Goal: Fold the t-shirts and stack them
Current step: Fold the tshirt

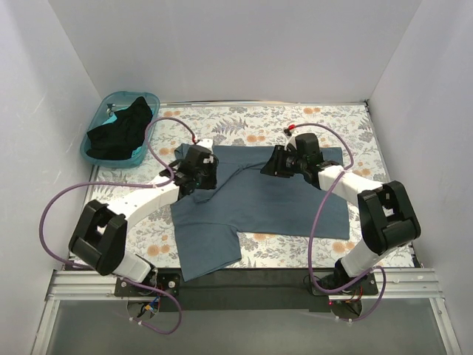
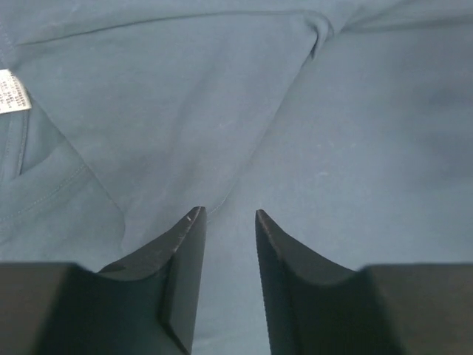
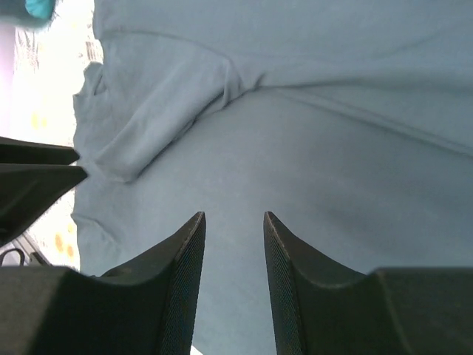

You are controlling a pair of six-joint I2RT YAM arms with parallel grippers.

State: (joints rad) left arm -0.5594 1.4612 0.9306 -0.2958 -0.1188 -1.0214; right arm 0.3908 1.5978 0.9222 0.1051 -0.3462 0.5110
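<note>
Above the far half of the spread blue-grey t-shirt (image 1: 273, 203), with the black t-shirt (image 1: 122, 129) in the teal basket (image 1: 100, 122) off its far-left corner, my left gripper (image 2: 229, 218) and right gripper (image 3: 234, 218) hang narrowly parted and empty, so I should pinch level points together.

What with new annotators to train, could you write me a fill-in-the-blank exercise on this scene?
The t-shirt in the teal basket is ____ in colour. The left gripper and right gripper both hold their jaws ____ over the blue-grey t-shirt. Its white label shows in the ____ wrist view.
Missing words: black; open; left.
</note>
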